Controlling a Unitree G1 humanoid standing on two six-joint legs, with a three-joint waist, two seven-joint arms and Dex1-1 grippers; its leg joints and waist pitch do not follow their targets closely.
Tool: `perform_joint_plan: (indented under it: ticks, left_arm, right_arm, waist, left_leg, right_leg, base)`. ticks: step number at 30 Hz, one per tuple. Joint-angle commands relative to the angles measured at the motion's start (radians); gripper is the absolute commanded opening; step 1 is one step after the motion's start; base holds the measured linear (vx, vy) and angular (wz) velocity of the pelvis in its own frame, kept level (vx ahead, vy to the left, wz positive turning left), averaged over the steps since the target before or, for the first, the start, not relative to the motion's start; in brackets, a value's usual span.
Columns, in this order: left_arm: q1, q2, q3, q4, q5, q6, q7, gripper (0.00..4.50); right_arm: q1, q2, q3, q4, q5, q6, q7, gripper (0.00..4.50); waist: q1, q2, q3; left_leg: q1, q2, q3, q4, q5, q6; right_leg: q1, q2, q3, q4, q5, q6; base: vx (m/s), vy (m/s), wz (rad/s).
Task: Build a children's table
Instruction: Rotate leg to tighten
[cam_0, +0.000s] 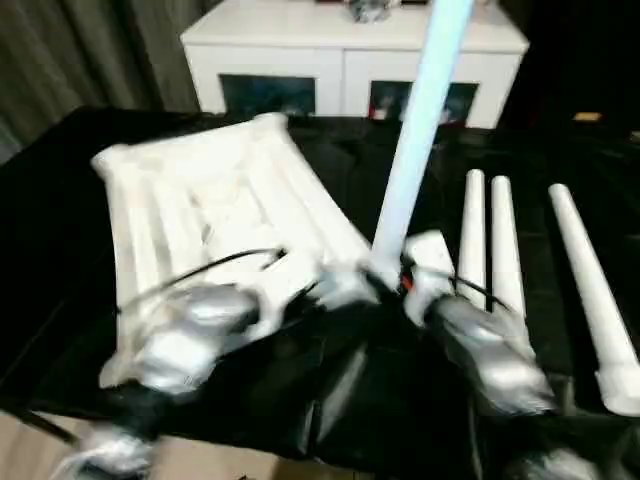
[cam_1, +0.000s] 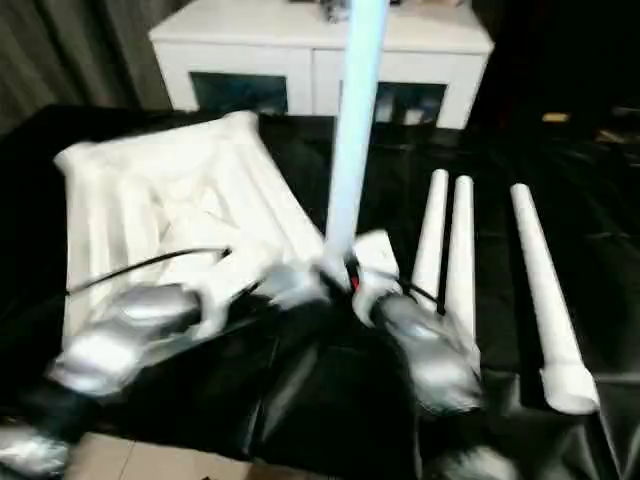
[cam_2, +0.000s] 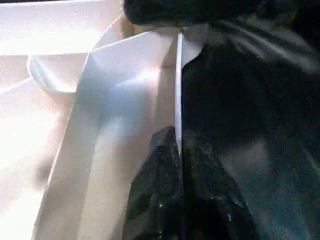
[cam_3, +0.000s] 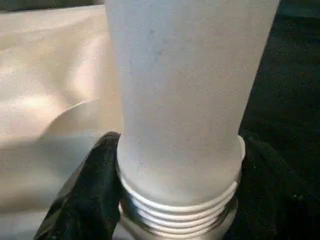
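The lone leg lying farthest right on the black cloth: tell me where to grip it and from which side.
Grip the lone leg at mid-length, coming straight down from above with the claw across it. It lies flat and apart from the pair of legs, so both sides are free; the wide collared end near the table's front edge is likely too thick to clamp.

Home-like room: white cabinet (cam_0: 350, 60), grey curtains (cam_0: 70, 50), black-draped table (cam_0: 60, 250).

Two rounded, glossy silver forearms are seen, the left forearm (cam_0: 185, 345) and the right forearm (cam_0: 490, 355). A thin black cable (cam_0: 200, 270) is looped above the left one. Black, faintly speckled fingers (cam_2: 160, 200) are carried at each wrist, with a small red mark (cam_0: 405, 285) near the right wrist.
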Motion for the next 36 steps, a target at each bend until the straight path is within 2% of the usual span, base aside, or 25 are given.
perform_joint_plan:
  ticks: [1,3,4,5,6,7,9,10,11,13,16,18,19,20,21,22,23,26,27,28,31,33,36]
  left_arm:
    - [-0.016,-0.033,0.035,-0.001,-0.008,0.018,0.078,0.0]
    - [-0.024,-0.081,0.024,0.007,-0.007,0.028,0.111,0.0]
    - [-0.025,-0.092,0.013,0.009,-0.003,0.018,0.114,0.0]
    - [-0.026,-0.098,0.01,0.011,-0.003,0.004,0.117,0.0]
    - [-0.028,-0.102,0.012,0.012,0.002,-0.006,0.123,0.0]
    - [-0.028,-0.094,0.01,0.01,0.007,-0.012,0.118,0.0]
    - [-0.027,-0.089,0.015,0.008,0.01,-0.006,0.121,0.0]
    - [-0.027,-0.087,0.018,0.006,0.012,0.001,0.125,0.0]
    - [-0.026,-0.086,0.018,0.006,0.012,0.0,0.125,0.0]
    - [-0.002,-0.023,0.012,-0.023,0.02,-0.031,0.081,0.0]
    - [0.025,0.022,0.007,-0.06,0.005,-0.059,0.021,0.0]
    - [0.051,0.068,-0.003,-0.101,-0.012,-0.08,-0.052,0.0]
    - [0.065,0.095,-0.013,-0.126,-0.026,-0.109,-0.105,0.0]
    - [0.075,0.113,-0.019,-0.144,-0.037,-0.115,-0.139,0.0]
    - [0.078,0.118,-0.02,-0.15,-0.04,-0.117,-0.149,0.0]
    - [0.095,0.162,-0.036,-0.18,-0.059,-0.14,-0.214,0.0]
    - [0.095,0.162,-0.036,-0.18,-0.059,-0.14,-0.214,0.0]
    - [0.104,0.209,-0.049,-0.193,-0.072,-0.156,-0.275,0.0]
    - [0.105,0.226,-0.043,-0.194,-0.088,-0.152,-0.311,0.0]
    - [0.104,0.232,-0.042,-0.194,-0.091,-0.157,-0.324,0.0]
    - [0.1,0.258,-0.04,-0.195,-0.103,-0.166,-0.362,0.0]
    - [0.095,0.269,-0.04,-0.192,-0.109,-0.167,-0.373,0.0]
    - [0.093,0.276,-0.04,-0.188,-0.11,-0.174,-0.379,0.0]
  right_arm:
    - [0.007,0.022,-0.058,0.121,0.015,0.019,-0.109,2.74]
    - [-0.037,0.065,-0.067,0.178,0.029,-0.023,-0.136,2.74]
    - [-0.053,0.084,-0.067,0.192,0.036,-0.044,-0.128,2.74]
    - [-0.061,0.096,-0.068,0.195,0.039,-0.053,-0.126,2.74]
    - [-0.076,0.117,-0.068,0.202,0.043,-0.066,-0.101,2.74]
    - [-0.076,0.122,-0.059,0.192,0.047,-0.068,-0.064,2.74]
    - [-0.08,0.122,-0.049,0.195,0.038,-0.083,-0.054,2.74]
    - [-0.085,0.122,-0.043,0.201,0.031,-0.096,-0.054,3.3]
    - [-0.084,0.122,-0.042,0.201,0.031,-0.096,-0.053,3.3]
    - [-0.063,0.092,-0.042,0.152,0.046,-0.104,0.0,3.61]
    - [-0.039,0.051,-0.051,0.083,0.056,-0.099,0.038,3.8]
    - [-0.011,0.003,-0.059,-0.001,0.054,-0.089,0.079,3.94]
    - [0.006,-0.029,-0.052,-0.046,0.056,-0.07,0.119,4.05]
    - [0.019,-0.054,-0.045,-0.077,0.056,-0.057,0.149,4.05]
    - [0.023,-0.061,-0.043,-0.086,0.056,-0.054,0.158,4.27]
    - [0.058,-0.122,-0.015,-0.154,0.064,-0.026,0.259,4.27]
    - [0.058,-0.122,-0.015,-0.154,0.064,-0.026,0.259,4.27]
    - [0.116,-0.212,0.034,-0.25,0.097,0.014,0.437,4.27]
    - [0.165,-0.279,0.075,-0.321,0.128,0.046,0.564,4.27]
    - [0.176,-0.295,0.085,-0.336,0.133,0.052,0.592,4.27]
    - [0.207,-0.347,0.115,-0.379,0.141,0.078,0.675,4.27]
    - [0.205,-0.353,0.116,-0.378,0.13,0.081,0.675,4.27]
    - [0.197,-0.346,0.106,-0.377,0.138,0.087,0.666,4.27]
  waist:
    - [-0.004,-0.008,-0.06]
    - [-0.007,-0.005,-0.06]
    - [-0.008,-0.007,-0.06]
    - [-0.006,-0.006,-0.063]
    - [-0.007,-0.012,-0.065]
    - [-0.003,-0.009,-0.068]
    - [-0.003,-0.009,-0.068]
    - [-0.003,-0.01,-0.07]
    - [-0.003,-0.009,-0.069]
    - [-0.006,-0.011,-0.069]
    - [-0.007,-0.009,-0.069]
    - [-0.004,-0.007,-0.075]
    - [-0.002,-0.005,-0.079]
    - [0.002,-0.005,-0.079]
    - [0.004,-0.006,-0.08]
    - [0.008,-0.003,-0.079]
    - [0.012,-0.002,-0.081]
    - [0.02,-0.001,-0.077]
    - [0.023,-0.003,-0.069]
    - [0.028,-0.002,-0.07]
    - [0.024,-0.007,-0.065]
    - [0.022,-0.007,-0.065]
    - [0.021,-0.006,-0.065]
  left_leg:
    - [-0.003,0.011,-0.006,-0.083,-0.291,0.017]
    - [-0.002,0.01,-0.009,-0.085,-0.314,0.024]
    - [-0.002,0.01,-0.009,-0.085,-0.317,0.025]
    - [-0.002,0.012,-0.011,-0.086,-0.306,0.028]
    - [-0.008,0.012,-0.011,-0.087,-0.292,0.033]
    - [-0.011,0.014,-0.013,-0.089,-0.265,0.037]
    - [-0.015,0.015,-0.012,-0.089,-0.24,0.041]
    - [-0.016,0.015,-0.011,-0.088,-0.229,0.043]
    - [-0.016,0.015,-0.01,-0.088,-0.226,0.045]
    - [-0.019,0.015,-0.011,-0.09,-0.235,0.053]
    - [-0.017,0.017,-0.011,-0.089,-0.217,0.061]
    - [-0.018,0.019,-0.011,-0.086,-0.176,0.063]
    - [-0.023,0.021,-0.011,-0.082,-0.127,0.074]
    - [-0.022,0.021,-0.011,-0.081,-0.111,0.082]
    - [-0.026,0.02,-0.011,-0.078,-0.077,0.095]
    - [-0.022,0.021,-0.008,-0.077,-0.072,0.104]
    - [-0.02,0.024,-0.009,-0.076,-0.08,0.11]
    - [-0.018,0.026,-0.006,-0.078,-0.107,0.113]
    - [-0.02,0.025,-0.004,-0.083,-0.152,0.106]
    - [-0.018,0.028,-0.005,-0.084,-0.158,0.101]
    - [-0.02,0.027,-0.006,-0.089,-0.196,0.08]
    - [-0.019,0.025,-0.007,-0.089,-0.205,0.068]
    - [-0.02,0.025,-0.008,-0.09,-0.201,0.06]
  right_leg:
    - [0.05,-0.043,0.031,-0.105,-0.492,-0.115]
    - [0.047,-0.043,0.027,-0.108,-0.516,-0.094]
    - [0.048,-0.043,0.026,-0.111,-0.517,-0.088]
    - [0.05,-0.045,0.027,-0.109,-0.49,-0.093]
    - [0.053,-0.044,0.027,-0.106,-0.469,-0.096]
    - [0.057,-0.046,0.029,-0.1,-0.427,-0.109]
    - [0.059,-0.044,0.032,-0.092,-0.368,-0.132]
    - [0.06,-0.045,0.033,-0.089,-0.345,-0.145]
    - [0.06,-0.045,0.033,-0.088,-0.337,-0.155]
    - [0.065,-0.046,0.034,-0.086,-0.343,-0.154]
    - [0.063,-0.047,0.035,-0.088,-0.334,-0.162]
    - [0.066,-0.047,0.036,-0.079,-0.277,-0.179]
    - [0.066,-0.045,0.037,-0.069,-0.21,-0.195]
    - [0.065,-0.044,0.037,-0.069,-0.191,-0.201]
    - [0.068,-0.042,0.037,-0.061,-0.145,-0.215]
    - [0.062,-0.041,0.039,-0.06,-0.129,-0.229]
    - [0.064,-0.042,0.038,-0.057,-0.122,-0.236]
    - [0.062,-0.042,0.04,-0.061,-0.138,-0.239]
    - [0.065,-0.041,0.041,-0.069,-0.197,-0.223]
    - [0.066,-0.044,0.042,-0.07,-0.211,-0.215]
    - [0.063,-0.046,0.042,-0.08,-0.298,-0.192]
    - [0.062,-0.047,0.042,-0.085,-0.345,-0.177]
    - [0.061,-0.046,0.042,-0.086,-0.351,-0.172]
  base:
    - [0.0,0.0,0.0]
    - [0.0,0.0,0.0]
    - [0.0,0.0,0.0]
    - [0.0,0.0,0.0]
    - [0.0,0.0,0.0]
    - [0.0,0.0,0.0]
    - [0.0,0.0,0.0]
    - [0.0,0.0,0.0]
    - [0.0,0.0,0.0]
    - [0.0,0.0,0.0]
    - [0.0,0.0,0.0]
    - [0.0,0.0,0.0]
    - [0.0,0.0,0.0]
    - [0.0,0.0,0.0]
    - [0.0,0.0,0.0]
    - [0.0,0.0,0.0]
    - [0.0,0.0,0.0]
    - [0.0,0.0,0.0]
    - [0.0,0.0,0.0]
    - [0.0,0.0,0.0]
    - [0.0,0.0,0.0]
    - [0.0,0.0,0.0]
    - [0.0,0.0,0.0]
